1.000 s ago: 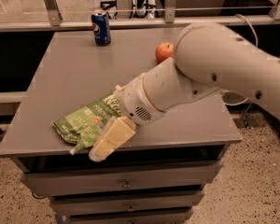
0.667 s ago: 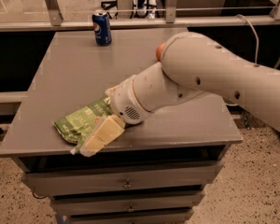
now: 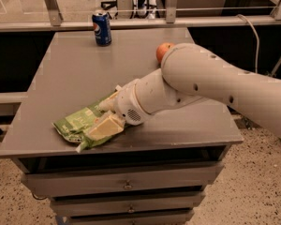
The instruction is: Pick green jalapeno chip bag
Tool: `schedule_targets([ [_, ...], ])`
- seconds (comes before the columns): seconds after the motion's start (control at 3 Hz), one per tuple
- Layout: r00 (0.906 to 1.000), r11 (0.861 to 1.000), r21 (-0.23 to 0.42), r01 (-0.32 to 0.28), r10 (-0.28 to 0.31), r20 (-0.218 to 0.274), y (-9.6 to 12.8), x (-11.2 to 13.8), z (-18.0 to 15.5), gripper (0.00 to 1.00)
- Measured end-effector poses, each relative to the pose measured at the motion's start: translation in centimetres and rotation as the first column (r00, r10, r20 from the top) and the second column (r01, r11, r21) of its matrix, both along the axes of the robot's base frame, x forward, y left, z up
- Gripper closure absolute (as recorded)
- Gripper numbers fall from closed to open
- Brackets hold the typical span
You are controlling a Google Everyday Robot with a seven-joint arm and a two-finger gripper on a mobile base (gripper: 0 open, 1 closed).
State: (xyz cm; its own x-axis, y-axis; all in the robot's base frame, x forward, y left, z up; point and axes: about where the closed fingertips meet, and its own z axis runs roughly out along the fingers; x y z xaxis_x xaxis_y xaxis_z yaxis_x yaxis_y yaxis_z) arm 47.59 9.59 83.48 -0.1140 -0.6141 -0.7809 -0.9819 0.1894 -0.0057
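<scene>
One high camera looks down along the arm (image 3: 215, 78) at the nearby table (image 3: 75, 69), gripper (image 3: 106, 113) lower left

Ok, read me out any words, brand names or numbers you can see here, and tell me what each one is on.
No text can be read as letters.
On the blue can at the back of the table: a red and white mark, lettering too small to read.
On the green jalapeno chip bag at the front left: white print, not readable.
On the gripper, down on the bag: no markings visible.
</scene>
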Motion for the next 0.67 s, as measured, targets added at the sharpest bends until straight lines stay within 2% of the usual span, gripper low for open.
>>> schedule_targets([
  [0.33,0.9995,1.000,0.005,0.002,-0.002,0.030,-0.7,1.0,0.2,0.65],
  [0.67,0.9970,1.000,0.025,-0.009,0.007,0.077,-1.0,2.0,2.0,0.87],
])
